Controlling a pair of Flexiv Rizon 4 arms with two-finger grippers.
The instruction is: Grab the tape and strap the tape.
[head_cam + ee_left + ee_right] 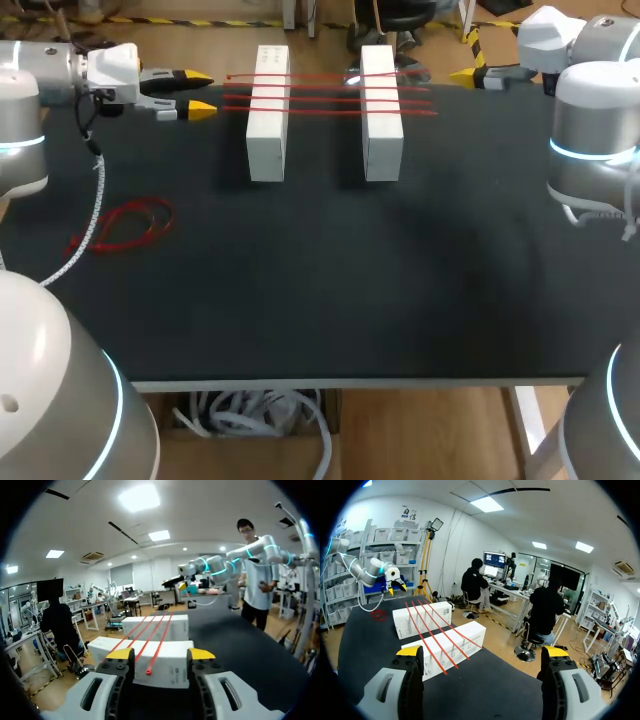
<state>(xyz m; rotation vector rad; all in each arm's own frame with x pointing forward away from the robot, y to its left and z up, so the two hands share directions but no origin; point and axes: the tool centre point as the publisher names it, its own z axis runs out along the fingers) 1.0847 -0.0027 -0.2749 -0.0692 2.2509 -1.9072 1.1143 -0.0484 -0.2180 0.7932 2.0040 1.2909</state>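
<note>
Four thin red tapes [330, 95] [150, 640] [432, 630] lie straight and nearly parallel across the tops of two white blocks [267, 150] [167, 667] [445, 647], bridging the gap between them. Their ends stick out a little past the outer side of each block. The blocks stand side by side, apart from each other, at the back of the black worktop [330, 290].

A loose bundle [125, 225] [378, 615] of more red tapes lies flat on the worktop's left part, well apart from the blocks.

The left tool [203, 93] [160, 654] [395, 584] hangs at the back left, level with the tapes and near their left ends without touching them. Its yellow-tipped fingers stand spread, with nothing between them. In its own wrist view the nearer block and the tape ends are just ahead of the fingers.

The right tool [468, 74] [482, 652] [182, 586] is at the back right, off the far side of the blocks. Its fingers are spread wide and grip nothing.
</note>
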